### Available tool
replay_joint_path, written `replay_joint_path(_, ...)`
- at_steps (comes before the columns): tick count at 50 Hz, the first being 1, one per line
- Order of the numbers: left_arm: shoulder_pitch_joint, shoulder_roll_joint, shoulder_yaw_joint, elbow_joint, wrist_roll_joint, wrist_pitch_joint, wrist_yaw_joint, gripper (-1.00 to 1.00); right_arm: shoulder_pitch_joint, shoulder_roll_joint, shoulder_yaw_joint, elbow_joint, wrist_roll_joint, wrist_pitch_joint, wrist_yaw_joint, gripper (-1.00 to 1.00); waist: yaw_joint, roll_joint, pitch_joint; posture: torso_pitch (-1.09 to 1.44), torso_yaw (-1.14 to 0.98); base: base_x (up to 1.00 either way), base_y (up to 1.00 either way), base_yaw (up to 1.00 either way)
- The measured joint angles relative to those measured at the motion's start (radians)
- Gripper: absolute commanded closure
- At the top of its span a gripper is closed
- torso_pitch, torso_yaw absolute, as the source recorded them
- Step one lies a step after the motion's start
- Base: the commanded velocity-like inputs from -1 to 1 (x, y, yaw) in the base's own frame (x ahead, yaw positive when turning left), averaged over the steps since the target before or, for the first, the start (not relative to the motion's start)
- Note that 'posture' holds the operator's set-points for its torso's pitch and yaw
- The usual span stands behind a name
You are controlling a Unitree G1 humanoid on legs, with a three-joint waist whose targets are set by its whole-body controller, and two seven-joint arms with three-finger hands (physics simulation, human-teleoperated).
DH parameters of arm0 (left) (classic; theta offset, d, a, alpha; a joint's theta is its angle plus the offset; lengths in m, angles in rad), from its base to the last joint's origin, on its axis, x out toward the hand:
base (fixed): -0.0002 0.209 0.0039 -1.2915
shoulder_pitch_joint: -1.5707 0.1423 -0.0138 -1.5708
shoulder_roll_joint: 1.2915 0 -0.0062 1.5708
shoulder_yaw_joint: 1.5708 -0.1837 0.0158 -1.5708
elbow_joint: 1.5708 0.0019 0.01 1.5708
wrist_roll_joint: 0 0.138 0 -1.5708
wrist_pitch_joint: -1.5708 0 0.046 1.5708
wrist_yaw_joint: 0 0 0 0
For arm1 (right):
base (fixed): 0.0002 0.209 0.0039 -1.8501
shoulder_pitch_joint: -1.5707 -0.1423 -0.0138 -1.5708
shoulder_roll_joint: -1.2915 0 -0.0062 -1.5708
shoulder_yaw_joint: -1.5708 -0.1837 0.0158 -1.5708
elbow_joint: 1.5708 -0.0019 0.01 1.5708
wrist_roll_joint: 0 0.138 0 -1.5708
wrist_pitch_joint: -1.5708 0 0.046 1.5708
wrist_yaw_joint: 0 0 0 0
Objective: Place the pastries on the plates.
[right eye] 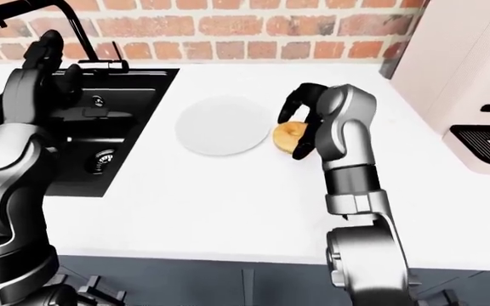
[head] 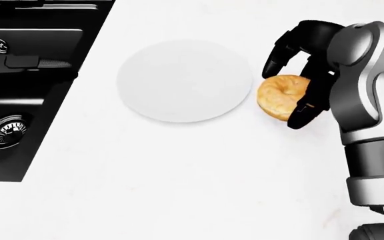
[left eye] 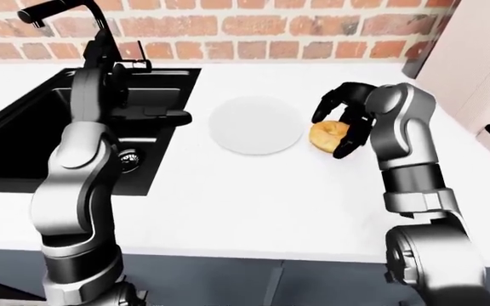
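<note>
A golden ring-shaped pastry [head: 277, 101] is held in my right hand, starting to lift off the white counter just right of the round white plate [head: 185, 80], off its rim. My right hand [head: 287, 94] reaches over it from the right. Its black fingers [head: 275, 59] curl down onto the pastry's upper left edge and the thumb [head: 301, 118] presses its lower right edge. My left hand [right eye: 45, 50] is held up over the sink with nothing in it, far left of the plate.
A black sink [left eye: 24, 127] with a drain [head: 4, 129] and a black faucet [left eye: 66, 9] fills the left side. A brick wall [left eye: 253, 25] runs along the top. A pale cabinet and a white appliance [right eye: 483, 143] stand at the right.
</note>
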State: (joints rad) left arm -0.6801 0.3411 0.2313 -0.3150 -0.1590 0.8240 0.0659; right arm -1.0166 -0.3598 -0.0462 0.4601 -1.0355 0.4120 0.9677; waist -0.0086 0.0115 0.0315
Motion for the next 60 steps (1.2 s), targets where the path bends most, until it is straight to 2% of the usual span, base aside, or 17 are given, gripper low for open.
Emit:
replay_joint_path(5,0.006,0.007,0.010,-0.010,-0.012,0.000,0.001,-1.00,-0.088,-0.015,0.008,0.083,0.001,-0.005,0.020,0.45,-0.003,0.010,0.010,0.00,0.00,0.00,0.00,0.00)
replay_joint_path(9,0.013,0.004,0.002,-0.008,-0.016,0.007,0.003,-1.00,-0.179,-0.020,0.006,0.174,0.005,-0.029,-0.003,0.55,-0.006,0.013,0.013,0.00,0.00,0.00,0.00,0.00)
replay_joint_path(17,0.015,0.012,0.009,-0.031,-0.022,0.013,0.004,-1.00,-0.369,-0.001,0.027,0.480,0.040,-0.119,-0.132,0.76,-0.011,0.018,0.011,0.00,0.00,0.00,0.00,0.00)
replay_joint_path(27,0.014,0.015,0.013,-0.028,-0.026,0.021,0.008,-1.00,-0.525,0.049,0.052,0.762,0.073,-0.222,-0.271,0.95,-0.011,0.025,0.018,0.00,0.00,0.00,0.00,0.00)
replay_joint_path(39,0.008,0.031,0.019,-0.037,-0.030,0.033,0.002,-1.00,-0.557,0.133,0.054,0.869,0.115,-0.319,-0.421,1.00,-0.008,0.027,0.017,0.00,0.00,0.00,0.00,0.00)
replay_joint_path(49,0.004,0.039,0.026,-0.065,-0.041,0.060,0.004,-1.00,-0.548,0.201,0.029,0.907,0.163,-0.361,-0.568,1.00,-0.006,0.030,0.015,0.00,0.00,0.00,0.00,0.00)
replay_joint_path(60,0.005,0.043,0.027,-0.077,-0.046,0.080,0.008,-1.00,-0.543,0.226,0.002,0.922,0.222,-0.359,-0.699,1.00,-0.003,0.026,0.014,0.00,0.00,0.00,0.00,0.00)
